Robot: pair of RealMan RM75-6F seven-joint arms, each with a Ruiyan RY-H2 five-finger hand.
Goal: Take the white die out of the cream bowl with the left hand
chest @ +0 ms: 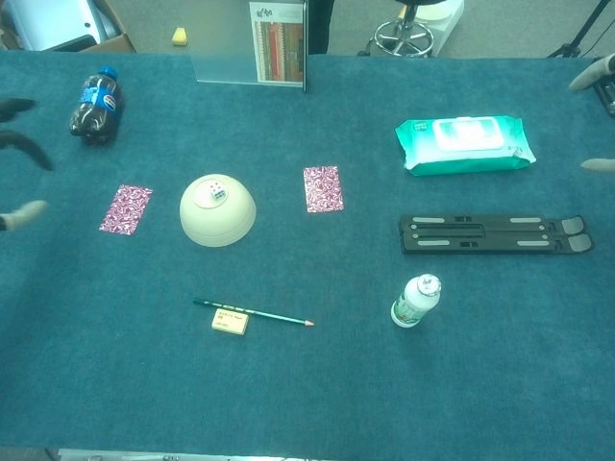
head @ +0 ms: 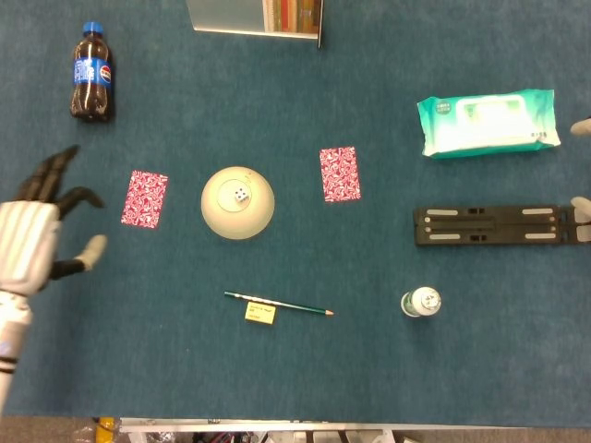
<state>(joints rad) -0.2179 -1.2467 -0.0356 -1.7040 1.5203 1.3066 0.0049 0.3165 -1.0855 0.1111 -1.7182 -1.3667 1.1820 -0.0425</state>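
Observation:
A white die (head: 240,195) (chest: 216,193) sits in the middle of the cream bowl (head: 238,220) (chest: 218,219), left of the table's centre. My left hand (head: 37,235) is at the table's left edge, well left of the bowl, with fingers spread and nothing in it. In the chest view only the left hand's fingertips (chest: 21,142) show at the left border. Of my right hand (head: 582,126) (chest: 588,75), only pale fingertips peek in at the far right edge, wide apart and holding nothing.
A patterned red card (head: 145,197) lies between my left hand and the bowl, and another card (head: 340,173) lies to the bowl's right. A cola bottle (head: 91,85) lies far left. Pencil (head: 277,304), yellow eraser (head: 259,314), small bottle (head: 421,302), black stand (head: 487,225) and wipes pack (head: 489,122) are spread about.

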